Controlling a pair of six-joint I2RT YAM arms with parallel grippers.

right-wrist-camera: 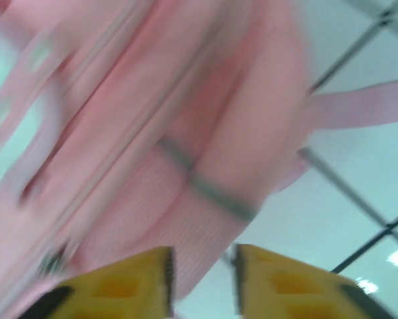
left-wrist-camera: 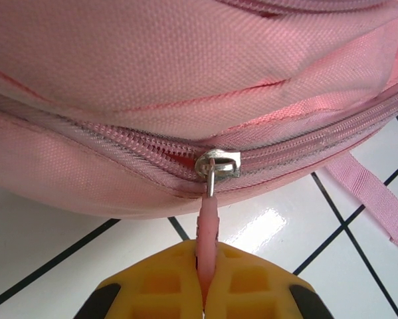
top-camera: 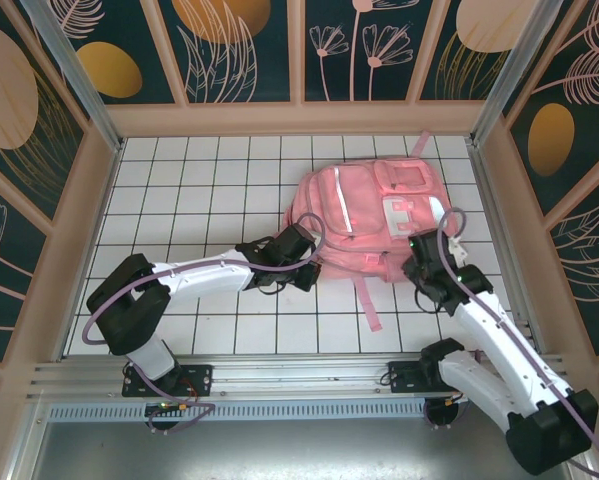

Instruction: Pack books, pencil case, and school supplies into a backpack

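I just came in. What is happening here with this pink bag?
Two robot arms are working on a pink backpack that lies on the white tiled table. The left tool is shut on the pink zipper pull at the bag's edge. The right tool is close to the backpack's other side, with its jaws slightly apart. That view is blurred, but it appears to hold nothing.

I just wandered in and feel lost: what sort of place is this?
Probably a robot test booth: a white gridded table boxed in by patterned wall panels, with a left arm and right arm mounted on a metal rail, working on a pink backpack.
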